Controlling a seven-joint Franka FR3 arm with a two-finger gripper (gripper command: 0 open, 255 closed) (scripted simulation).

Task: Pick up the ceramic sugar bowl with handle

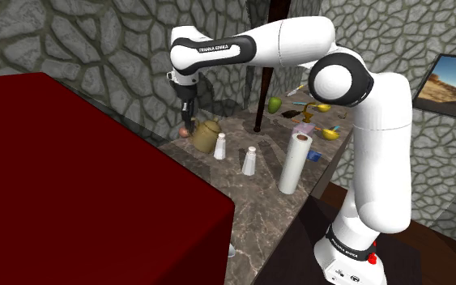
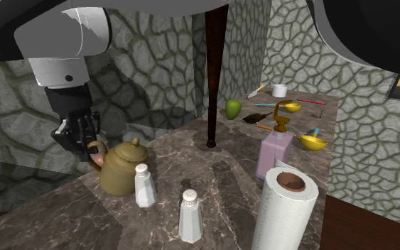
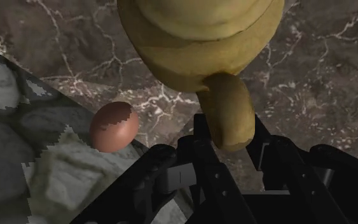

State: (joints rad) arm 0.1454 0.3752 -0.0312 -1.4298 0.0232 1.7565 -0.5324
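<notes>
The sugar bowl (image 2: pixel 123 169) is an olive-yellow lidded pot with a curved handle (image 2: pixel 96 148). It stands on the marble counter (image 2: pixel 219 185) close to the stone wall. My black gripper (image 2: pixel 84 142) reaches down beside it, shut on the handle. In the wrist view the handle (image 3: pixel 231 111) sits clasped between the two fingers of the gripper (image 3: pixel 230 137), with the bowl's body (image 3: pixel 196 38) just beyond. In the shoulder view the gripper (image 1: pixel 187 109) hangs at the far side of the bowl (image 1: pixel 207 134).
A brown egg (image 3: pixel 114 126) lies beside the gripper by the wall. Two white shakers (image 2: pixel 144 186) (image 2: pixel 190 215) stand right in front of the bowl. A paper towel roll (image 2: pixel 285 209), pink box (image 2: pixel 273 155), dark post (image 2: pixel 214 71), green apple (image 2: pixel 233 108) and yellow bowls (image 2: pixel 313 140) lie farther along. A dark red block (image 1: pixel 72 186) borders the counter.
</notes>
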